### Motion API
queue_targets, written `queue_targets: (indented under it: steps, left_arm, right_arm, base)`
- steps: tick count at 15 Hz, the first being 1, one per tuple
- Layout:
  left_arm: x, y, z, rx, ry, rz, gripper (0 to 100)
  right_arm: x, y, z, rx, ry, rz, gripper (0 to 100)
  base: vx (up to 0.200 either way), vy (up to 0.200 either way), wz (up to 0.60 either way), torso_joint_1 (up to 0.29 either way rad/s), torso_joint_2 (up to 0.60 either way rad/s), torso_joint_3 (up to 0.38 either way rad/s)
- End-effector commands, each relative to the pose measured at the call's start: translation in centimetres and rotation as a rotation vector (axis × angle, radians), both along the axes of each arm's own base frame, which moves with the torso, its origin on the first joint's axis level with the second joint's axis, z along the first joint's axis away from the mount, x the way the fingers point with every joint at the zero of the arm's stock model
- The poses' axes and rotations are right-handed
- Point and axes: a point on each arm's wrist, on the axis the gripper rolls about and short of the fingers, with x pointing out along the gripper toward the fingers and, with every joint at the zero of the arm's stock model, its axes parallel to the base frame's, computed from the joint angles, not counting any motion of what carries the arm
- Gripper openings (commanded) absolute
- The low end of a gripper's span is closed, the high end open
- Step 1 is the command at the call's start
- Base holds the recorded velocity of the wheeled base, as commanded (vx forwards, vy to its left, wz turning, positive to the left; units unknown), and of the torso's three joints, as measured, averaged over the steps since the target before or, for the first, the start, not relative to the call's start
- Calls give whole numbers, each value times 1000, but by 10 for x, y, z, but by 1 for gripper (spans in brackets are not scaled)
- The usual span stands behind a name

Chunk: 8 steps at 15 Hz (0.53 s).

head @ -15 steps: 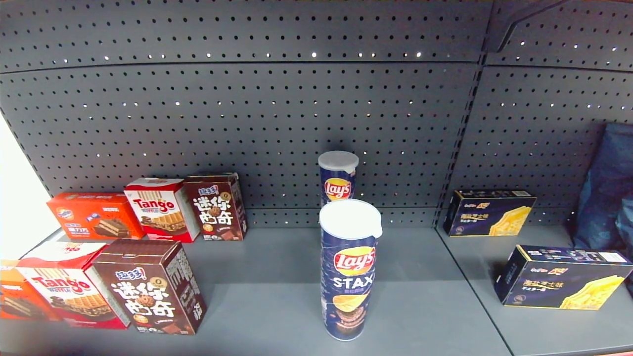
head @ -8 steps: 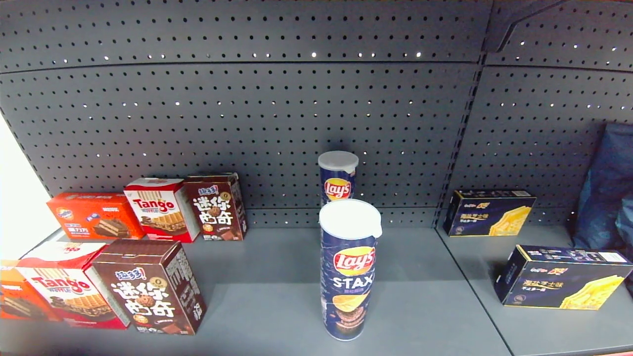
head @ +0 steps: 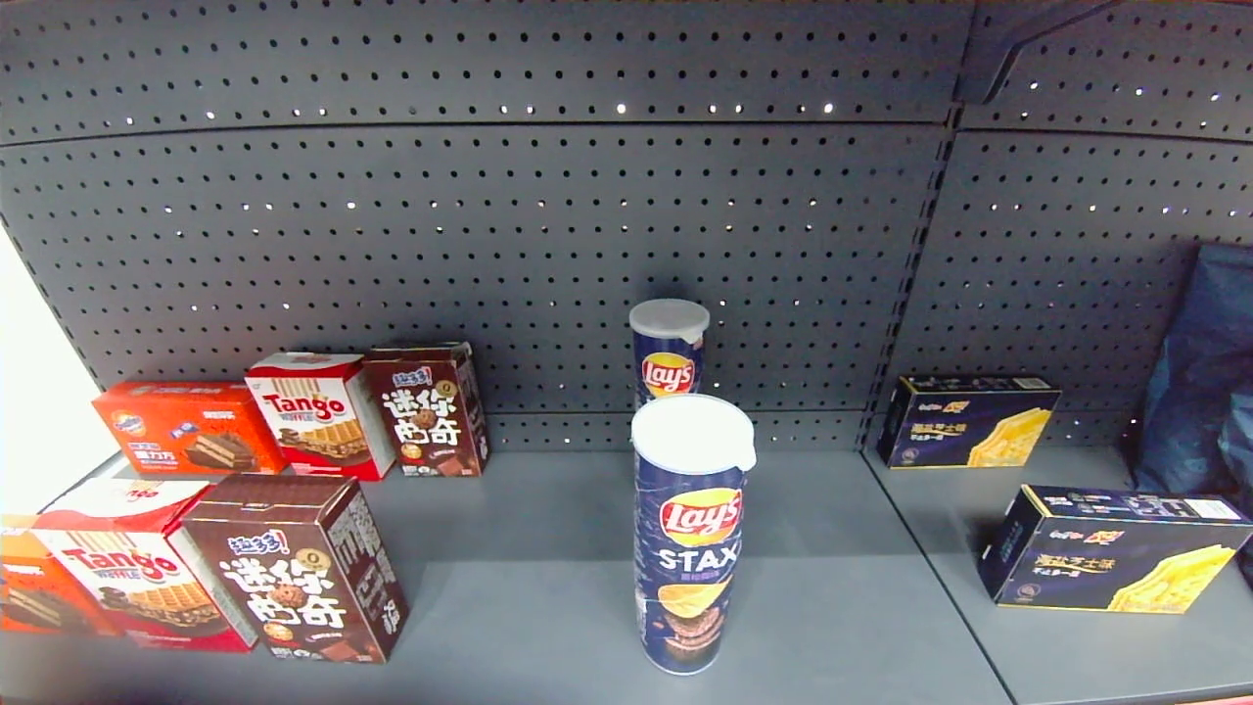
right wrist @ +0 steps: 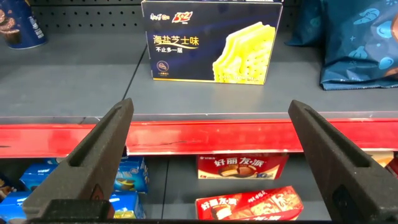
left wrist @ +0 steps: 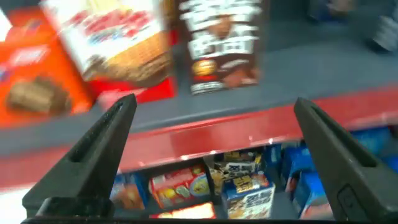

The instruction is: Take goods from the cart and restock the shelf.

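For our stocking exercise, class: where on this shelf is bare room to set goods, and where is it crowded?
Bare shelf lies between the brown boxes and the cans, and between the cans and the navy boxes. The left end is crowded with boxes.

Grey shelf [head: 548, 597], pegboard [head: 489, 245] behind. Biscuit boxes [head: 294, 578] left, two crisp cans [head: 690, 548] upright in the middle, dark boxes [head: 1106, 548] right.

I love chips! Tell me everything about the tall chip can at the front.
The front chip can is a tall dark blue tube, cardboard by its look, with a white lid, a red and yellow logo and chip pictures. It stands upright on the grey shelf, straight before a second can.
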Motion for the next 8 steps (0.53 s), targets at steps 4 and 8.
queue_targets:
  steps: [4,8]
  left_arm:
    - [0,3,1,-8,-7,126,100]
    - [0,3,0,-10,-4,115,100]
  right_arm:
    - [0,0,0,0,1,0,100]
    - [0,0,0,0,1,0,100]
  base:
    - [0,0,0,0,0,0]
    - [0,0,0,0,0,0]
